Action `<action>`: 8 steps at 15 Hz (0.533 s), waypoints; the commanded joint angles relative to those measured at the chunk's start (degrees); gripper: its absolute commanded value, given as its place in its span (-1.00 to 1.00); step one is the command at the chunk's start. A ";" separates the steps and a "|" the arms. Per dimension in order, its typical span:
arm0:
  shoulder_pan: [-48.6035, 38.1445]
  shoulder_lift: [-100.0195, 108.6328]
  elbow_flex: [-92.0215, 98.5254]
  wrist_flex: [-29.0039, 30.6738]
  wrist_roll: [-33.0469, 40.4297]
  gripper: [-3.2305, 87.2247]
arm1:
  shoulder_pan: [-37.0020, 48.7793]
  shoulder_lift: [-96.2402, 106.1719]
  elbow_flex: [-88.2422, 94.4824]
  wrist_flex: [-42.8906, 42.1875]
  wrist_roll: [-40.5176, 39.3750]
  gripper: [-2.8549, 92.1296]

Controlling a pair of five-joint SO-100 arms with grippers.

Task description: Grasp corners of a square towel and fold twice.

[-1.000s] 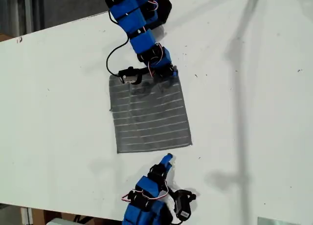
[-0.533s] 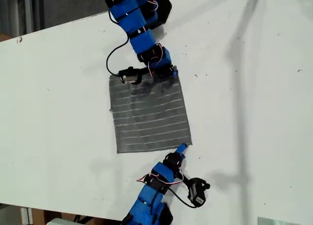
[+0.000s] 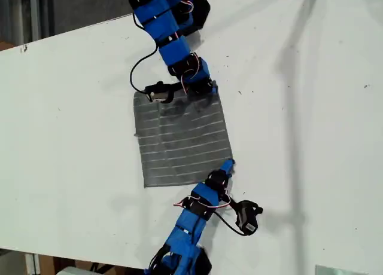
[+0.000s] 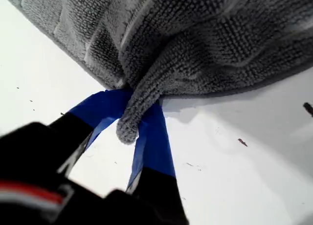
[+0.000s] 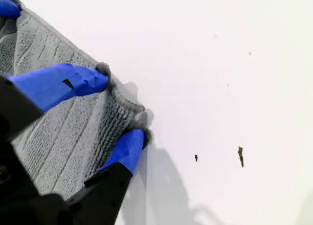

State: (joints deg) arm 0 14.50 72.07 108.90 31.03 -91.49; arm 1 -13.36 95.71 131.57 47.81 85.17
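Towel [image 3: 182, 140] flat, stripes crosswise | first claw [image 4: 131, 123] pinching it; second claw [image 5: 115, 107] spread over corner

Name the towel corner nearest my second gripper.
The towel corner at the exterior view's lower right: my second gripper straddles it, the others lie apart.

A white table [image 3: 311, 125] fills most of the exterior view, its surface matte and lightly marked. Small dark specks [image 3: 240, 93] dot it toward the exterior view's right. In the second wrist view, two dark flecks [image 5: 240, 155] lie on the bare white surface. At the exterior view's upper left, beyond the table's edge, a dim grey floor [image 3: 72, 9] shows. Soft shadows [image 3: 293, 95] run across the tabletop.
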 commanded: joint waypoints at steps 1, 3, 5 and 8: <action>-1.76 -3.96 -5.10 0.88 1.58 -0.70 | -0.62 -0.09 -0.18 -0.53 -0.70 -0.94; -1.14 -5.36 -7.82 3.60 0.53 -0.93 | -1.05 0.09 -0.26 -0.53 -0.70 -0.94; -0.26 -5.27 -14.77 13.10 0.88 -0.93 | -2.90 1.05 -4.83 4.83 -0.09 -0.94; 1.93 -5.27 -31.20 26.54 7.03 -0.93 | -5.36 4.31 -19.86 19.78 -0.62 -0.94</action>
State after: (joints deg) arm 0 15.29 65.57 85.25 53.35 -87.45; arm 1 -17.40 96.42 119.44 62.49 85.17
